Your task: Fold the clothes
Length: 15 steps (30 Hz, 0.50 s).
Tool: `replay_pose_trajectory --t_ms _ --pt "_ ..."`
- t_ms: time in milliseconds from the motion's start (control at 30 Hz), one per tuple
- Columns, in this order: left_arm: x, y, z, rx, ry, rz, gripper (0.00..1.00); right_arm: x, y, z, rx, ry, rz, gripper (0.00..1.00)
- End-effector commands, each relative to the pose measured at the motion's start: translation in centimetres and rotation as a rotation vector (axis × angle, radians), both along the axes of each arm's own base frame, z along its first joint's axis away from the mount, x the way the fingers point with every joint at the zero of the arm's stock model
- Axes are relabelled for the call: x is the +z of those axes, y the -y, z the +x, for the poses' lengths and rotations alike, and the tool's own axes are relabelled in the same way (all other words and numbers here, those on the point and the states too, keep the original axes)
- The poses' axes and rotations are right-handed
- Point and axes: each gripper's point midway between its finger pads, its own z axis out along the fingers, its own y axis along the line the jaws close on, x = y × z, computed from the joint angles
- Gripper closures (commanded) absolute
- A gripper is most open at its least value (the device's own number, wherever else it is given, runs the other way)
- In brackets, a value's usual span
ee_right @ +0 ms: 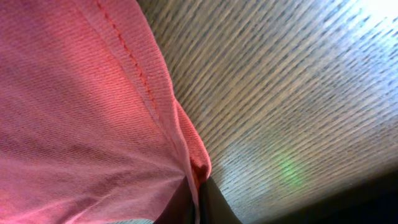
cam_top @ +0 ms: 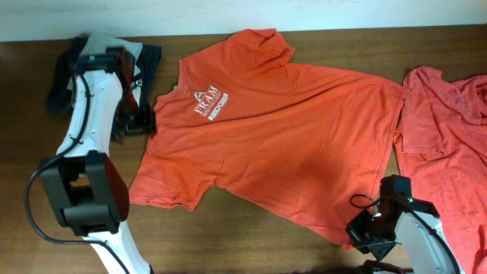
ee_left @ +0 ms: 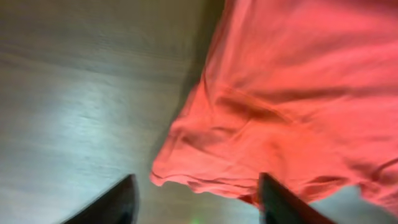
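An orange-red T-shirt (cam_top: 289,129) lies spread on the wooden table, its white chest logo (cam_top: 207,101) facing up. My left gripper (cam_top: 147,119) sits at the shirt's left edge by the collar. In the left wrist view, the left gripper (ee_left: 196,178) is open, with the rumpled shirt edge (ee_left: 205,168) between its dark fingers (ee_left: 118,202) and one finger overlapping the cloth. My right gripper (cam_top: 358,233) is at the shirt's lower right corner. In the right wrist view, the right gripper (ee_right: 198,190) is shut on the stitched hem (ee_right: 186,146).
A second orange-red shirt (cam_top: 449,129) lies crumpled at the right edge of the table. Dark clothes (cam_top: 144,57) are piled at the back left, behind the left arm. Bare wood (cam_top: 251,236) shows along the front.
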Motion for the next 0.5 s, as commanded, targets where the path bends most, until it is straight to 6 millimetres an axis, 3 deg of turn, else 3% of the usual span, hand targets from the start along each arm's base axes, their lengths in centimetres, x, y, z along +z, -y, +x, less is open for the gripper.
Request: replay_pose_trajectory --t_ms 0,133,467 --pt "-2.4 0.2 -2.3 0.022 -0.082 -0.054 0.50 -0.2 0.0 0.0 0.004 0.002 0.001 0.93" --pt "-4.6 -0.1 -4.3 0.036 -0.140 -0.058 0.51 -0.2 0.0 0.0 0.004 0.002 0.001 0.93" --pt "-7.9 -0.5 -6.4 0.082 -0.172 -0.050 0.51 -0.2 0.0 0.0 0.004 0.003 0.001 0.93"
